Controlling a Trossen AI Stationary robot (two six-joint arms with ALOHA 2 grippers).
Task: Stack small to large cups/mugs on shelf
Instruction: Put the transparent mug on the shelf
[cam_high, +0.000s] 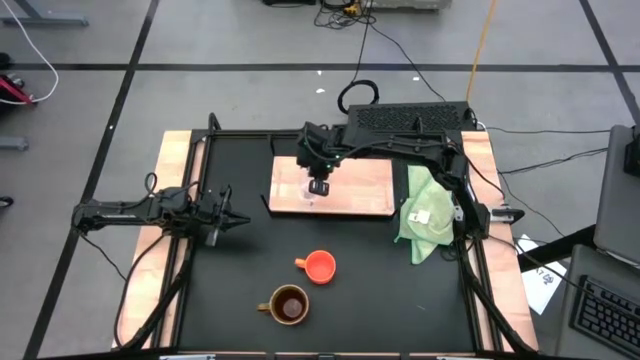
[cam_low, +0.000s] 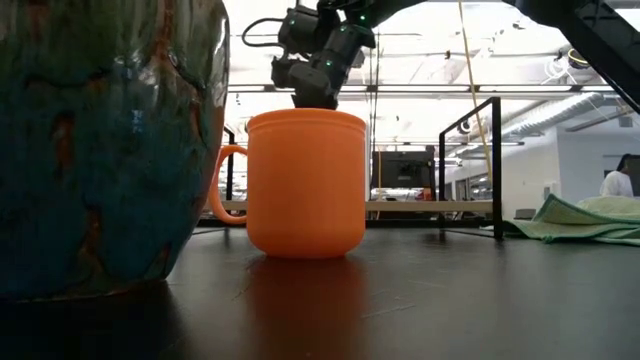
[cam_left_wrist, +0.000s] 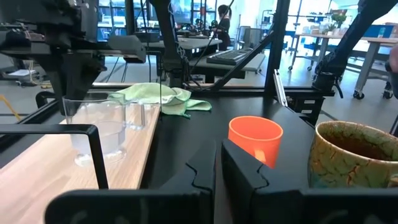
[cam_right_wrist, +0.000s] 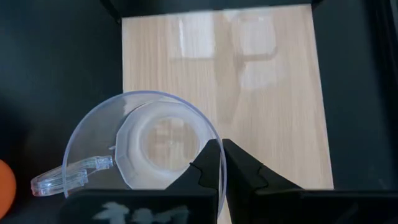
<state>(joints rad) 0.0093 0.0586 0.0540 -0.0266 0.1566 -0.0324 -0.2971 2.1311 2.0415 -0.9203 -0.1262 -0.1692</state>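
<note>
The small clear glass cup (cam_right_wrist: 155, 143) stands upright on the light-wood shelf board (cam_high: 360, 185), near its left end. It also shows in the left wrist view (cam_left_wrist: 96, 130). My right gripper (cam_right_wrist: 222, 163) is above it, shut on its rim. The orange cup (cam_high: 320, 266) and the brown mug (cam_high: 290, 304) stand on the black table nearer the front edge. My left gripper (cam_high: 240, 218) is shut and empty over the table's left part, pointing right. My right gripper pinches the glass cup's rim and wall (cam_right_wrist: 216, 144), one finger inside the cup and one outside, some way round from the handle (cam_right_wrist: 62, 177). The fingers come from above, pointing down. The cup is upright, and its base appears to rest on the board (cam_left_wrist: 37, 180).
A light green cloth (cam_high: 428, 215) lies crumpled just right of the board. A black frame runs round the table, with posts at the corners. In the low view the orange cup (cam_low: 305, 185) and the brown mug (cam_low: 100, 150) fill the foreground. Bare board lies right of the glass cup.
</note>
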